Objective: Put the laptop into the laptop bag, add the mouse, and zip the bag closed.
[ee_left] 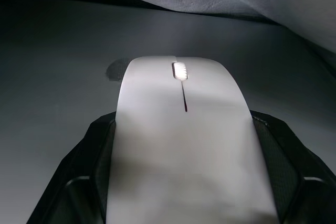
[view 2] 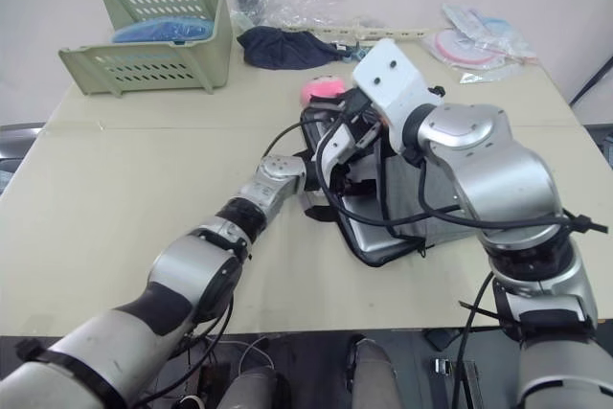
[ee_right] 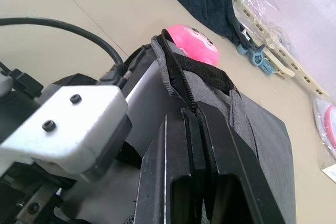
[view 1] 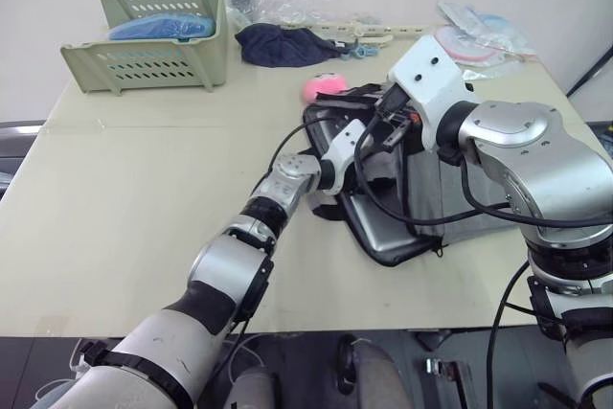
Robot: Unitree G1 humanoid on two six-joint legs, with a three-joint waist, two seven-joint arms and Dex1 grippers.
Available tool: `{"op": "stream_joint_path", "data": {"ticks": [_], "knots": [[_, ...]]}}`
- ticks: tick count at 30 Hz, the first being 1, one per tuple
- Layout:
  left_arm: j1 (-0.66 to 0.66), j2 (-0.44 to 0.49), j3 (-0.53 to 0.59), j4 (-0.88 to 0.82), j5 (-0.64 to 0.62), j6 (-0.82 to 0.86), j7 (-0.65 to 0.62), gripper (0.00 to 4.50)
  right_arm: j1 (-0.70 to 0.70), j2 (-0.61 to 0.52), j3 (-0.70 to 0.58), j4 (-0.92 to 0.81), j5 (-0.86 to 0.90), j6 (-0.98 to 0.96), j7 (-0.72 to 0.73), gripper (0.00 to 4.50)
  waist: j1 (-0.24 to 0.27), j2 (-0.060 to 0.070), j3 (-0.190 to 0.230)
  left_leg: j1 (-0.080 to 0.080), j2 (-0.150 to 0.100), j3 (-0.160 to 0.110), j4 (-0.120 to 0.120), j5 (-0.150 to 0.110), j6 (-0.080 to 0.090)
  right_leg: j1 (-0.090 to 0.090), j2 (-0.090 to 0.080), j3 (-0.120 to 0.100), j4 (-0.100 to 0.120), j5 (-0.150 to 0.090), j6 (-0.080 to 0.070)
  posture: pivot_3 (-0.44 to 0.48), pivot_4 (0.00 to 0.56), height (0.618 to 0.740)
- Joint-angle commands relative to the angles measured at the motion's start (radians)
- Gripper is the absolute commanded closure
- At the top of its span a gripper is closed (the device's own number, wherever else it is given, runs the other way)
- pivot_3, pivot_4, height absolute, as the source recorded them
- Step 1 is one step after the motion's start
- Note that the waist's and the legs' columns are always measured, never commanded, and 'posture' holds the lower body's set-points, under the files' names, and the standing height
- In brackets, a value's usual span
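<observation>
The mouse [ee_left: 184, 140] is a smooth white oval with a small scroll wheel and a thin centre seam, clamped between the two black fingers [ee_left: 89, 166] of the left gripper [ee_left: 184, 182] inside the dim grey interior of the laptop bag [view 1: 436, 193], fabric hanging close above it. The right gripper [ee_right: 197, 129] is pinched shut on the bag's black zipper edge, holding the mouth up. The silver laptop [view 1: 383, 232] lies in the bag, its corner showing at the near opening; the pink plush [view 1: 321, 88] sits just beyond the bag on the table [view 1: 144, 198].
</observation>
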Motion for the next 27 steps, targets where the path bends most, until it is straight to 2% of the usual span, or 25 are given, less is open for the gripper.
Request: {"op": "stream_joint_path", "data": {"ticks": [1, 27], "knots": [[-0.034, -0.019, 0.012, 0.015, 0.023, -0.022, 0.012, 1.65, -0.051, -0.001, -0.046, -0.075, 0.002, -0.009, -0.003, 4.47, 0.000, 0.000, 0.000, 0.000, 0.000, 0.000, 0.000, 0.000, 0.000, 0.000, 0.000, 0.000, 0.000, 0.000, 0.000, 0.000, 0.150, 0.740], [-0.045, -0.058, 0.063, 0.073, 0.088, 0.000, 0.057, 1.65, -0.076, -0.003, -0.035, -0.089, 0.011, 0.020, 0.005, 4.47, 0.000, 0.000, 0.000, 0.000, 0.000, 0.000, 0.000, 0.000, 0.000, 0.000, 0.000, 0.000, 0.000, 0.000, 0.000, 0.000, 0.150, 0.740]]}}
